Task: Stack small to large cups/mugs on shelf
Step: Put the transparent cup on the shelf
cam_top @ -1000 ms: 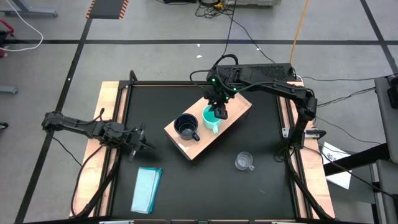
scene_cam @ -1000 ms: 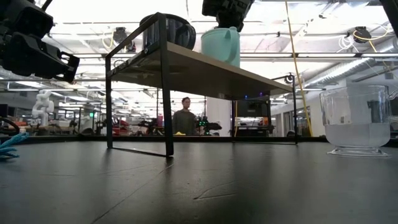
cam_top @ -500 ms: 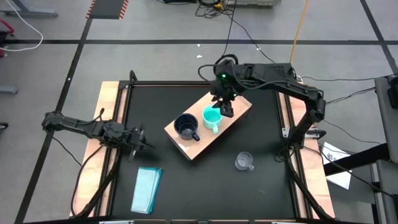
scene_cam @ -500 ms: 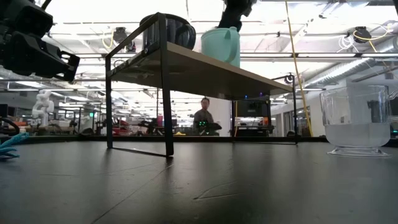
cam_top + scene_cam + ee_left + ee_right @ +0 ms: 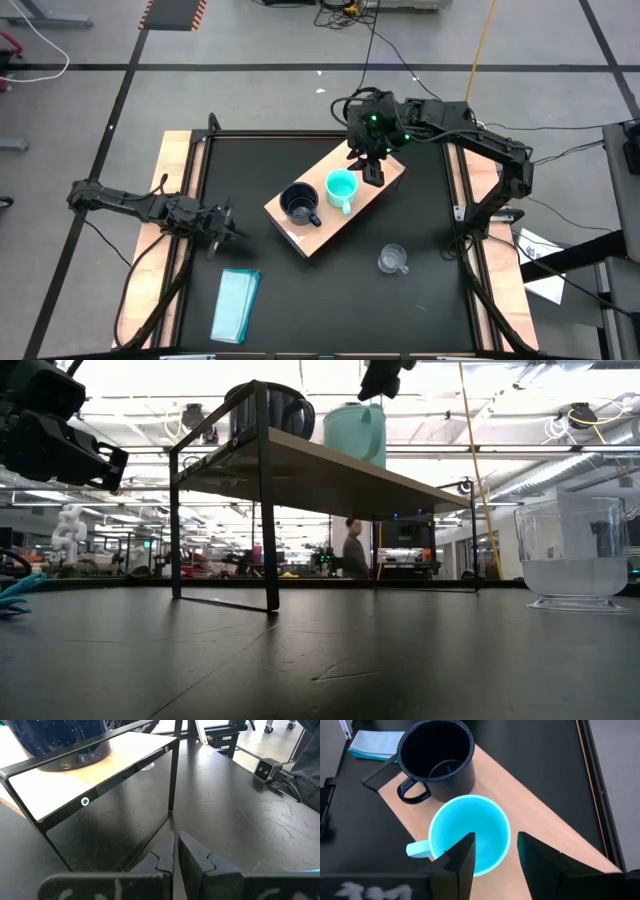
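The shelf (image 5: 335, 200), a light wooden board on a dark metal frame, stands slantwise mid-table. A dark mug (image 5: 299, 204) and a turquoise mug (image 5: 341, 188) rest upright on it by their bases, side by side. The small clear cup (image 5: 392, 259) stands on the table mat near the shelf's right. My right gripper (image 5: 372, 172) hovers open above the shelf, just beyond the turquoise mug (image 5: 470, 835) and touching nothing. My left gripper (image 5: 225, 232) waits shut at the table's left, clear of everything, facing the shelf frame (image 5: 100, 765).
A folded pale-teal cloth (image 5: 236, 304) lies at the near left. Wooden rails (image 5: 172, 240) border the black mat on both sides. In the low view a person (image 5: 354, 550) walks in the room behind the table.
My right gripper has risen from just over the turquoise mug and drawn back toward the table's far right, staying open. The turquoise mug has stayed upright on the shelf. The person in the background has walked to the right.
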